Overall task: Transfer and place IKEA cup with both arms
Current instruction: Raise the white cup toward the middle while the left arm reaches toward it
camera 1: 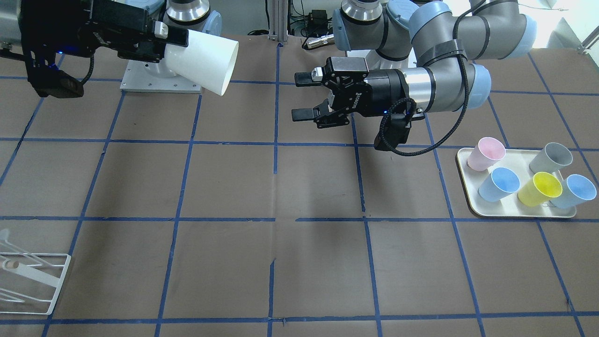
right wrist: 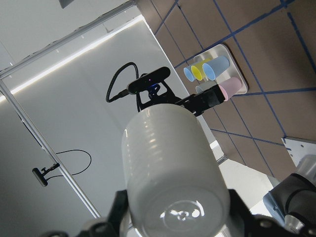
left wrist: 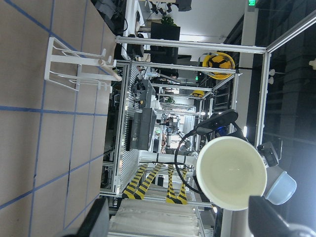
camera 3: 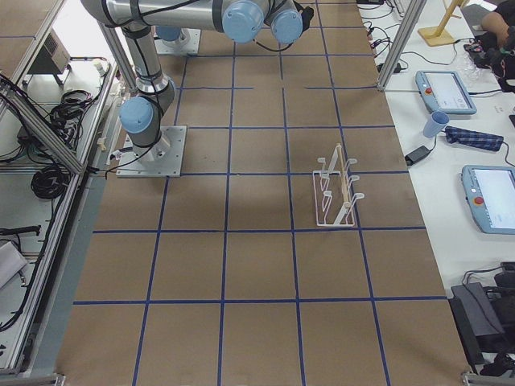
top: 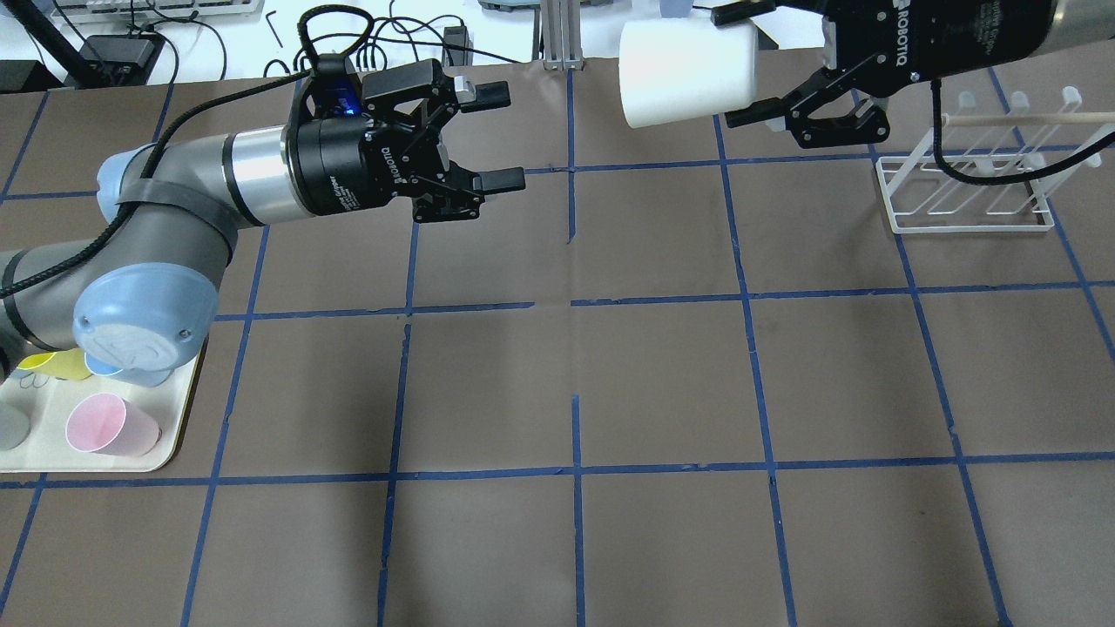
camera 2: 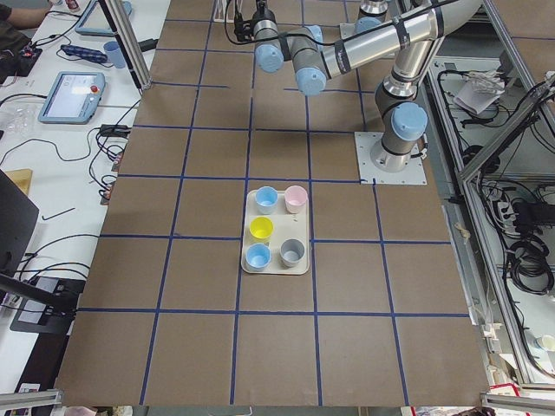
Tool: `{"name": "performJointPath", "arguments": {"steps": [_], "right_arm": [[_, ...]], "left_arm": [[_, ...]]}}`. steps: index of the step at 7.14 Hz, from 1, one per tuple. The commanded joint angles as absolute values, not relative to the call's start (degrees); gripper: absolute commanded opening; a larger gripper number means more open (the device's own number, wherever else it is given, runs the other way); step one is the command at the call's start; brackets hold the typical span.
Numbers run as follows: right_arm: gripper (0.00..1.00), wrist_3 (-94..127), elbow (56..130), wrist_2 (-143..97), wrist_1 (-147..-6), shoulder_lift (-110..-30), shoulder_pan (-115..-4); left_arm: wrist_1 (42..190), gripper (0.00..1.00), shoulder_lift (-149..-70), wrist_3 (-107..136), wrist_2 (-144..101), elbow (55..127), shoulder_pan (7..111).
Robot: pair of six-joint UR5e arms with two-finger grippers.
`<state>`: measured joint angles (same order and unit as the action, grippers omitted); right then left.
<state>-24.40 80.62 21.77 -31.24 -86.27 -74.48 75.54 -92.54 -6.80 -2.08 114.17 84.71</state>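
Note:
The off-white IKEA cup lies on its side in the air, held at its base end by my right gripper, which is shut on it. Its open mouth points toward my left gripper, which is open and empty, with a gap between them. In the front-facing view the cup is at top left in the right gripper, and the left gripper is at centre. The left wrist view shows the cup's mouth. The right wrist view shows its base.
A white wire rack stands on the table below the right gripper; it also shows in the front-facing view. A cream tray with pink, grey, yellow and blue cups sits under the left arm's side. Blue tape lines grid the brown table.

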Motion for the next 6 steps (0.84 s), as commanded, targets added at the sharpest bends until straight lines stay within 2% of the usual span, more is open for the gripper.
{"name": "performJointPath", "arguments": {"steps": [1,6], "right_arm": [[0.48,-24.35,80.68,18.99,-31.37,-86.05,-77.42],[0.48,-24.35,81.91,19.07,-31.55,-85.78,-78.66]], "left_arm": [[73.23,1.00,-95.00,-6.68,-4.22,113.82,87.80],[71.81,1.00,-96.76,-6.33,-12.12,113.82,89.91]]}}
